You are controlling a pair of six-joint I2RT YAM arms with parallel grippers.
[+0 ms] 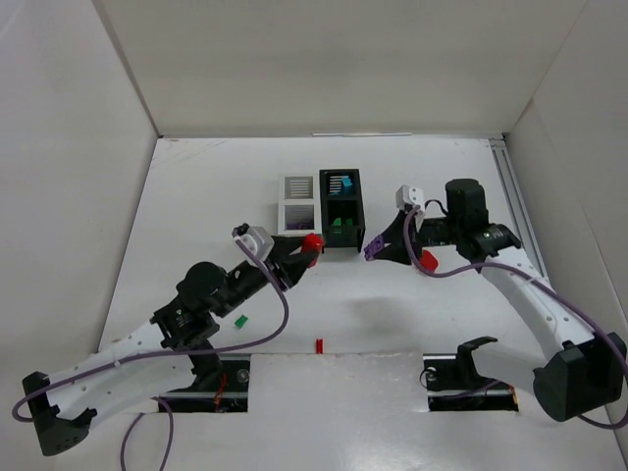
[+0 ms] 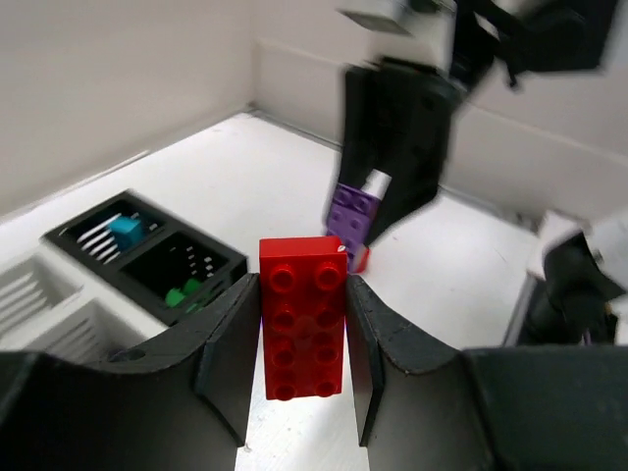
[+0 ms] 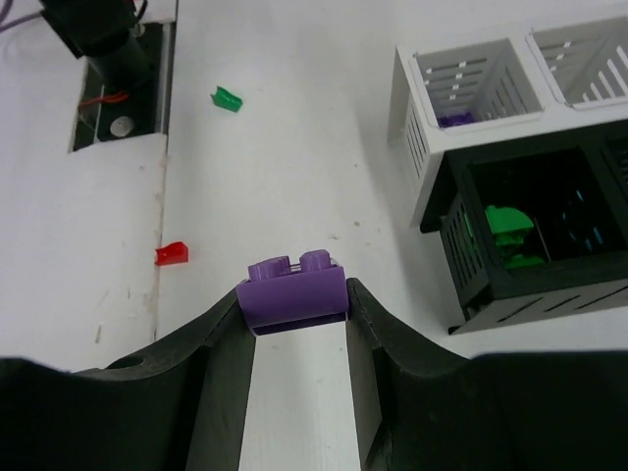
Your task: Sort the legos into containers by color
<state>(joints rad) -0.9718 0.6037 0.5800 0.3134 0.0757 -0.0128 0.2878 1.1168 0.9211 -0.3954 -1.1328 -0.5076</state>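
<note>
white tabletop (image 1: 392, 314): bins (image 1: 297, 201) (image 1: 358, 211) partly filled, three loose bricks (image 1: 240, 320) (image 1: 319, 344) left unsorted, red brick (image 2: 302, 319) clamped by left gripper (image 1: 304, 247), purple brick (image 3: 294, 294) by right gripper (image 1: 378, 245).

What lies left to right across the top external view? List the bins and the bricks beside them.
small green plastic brick on the table → white slotted plastic bin → black slotted plastic bin → purple plastic brick held in the right gripper

The black bin (image 1: 358, 211) holds a cyan brick (image 1: 340, 183) in its far compartment and green bricks (image 1: 340, 223) in its near one. The white bin (image 1: 297, 200) stands against its left side. A clamped red brick (image 1: 312, 243) hangs at its near-left corner and a clamped purple brick (image 1: 373, 248) at its near-right. A loose green brick (image 1: 240, 320) and a small red brick (image 1: 319, 344) lie well nearer.
</note>
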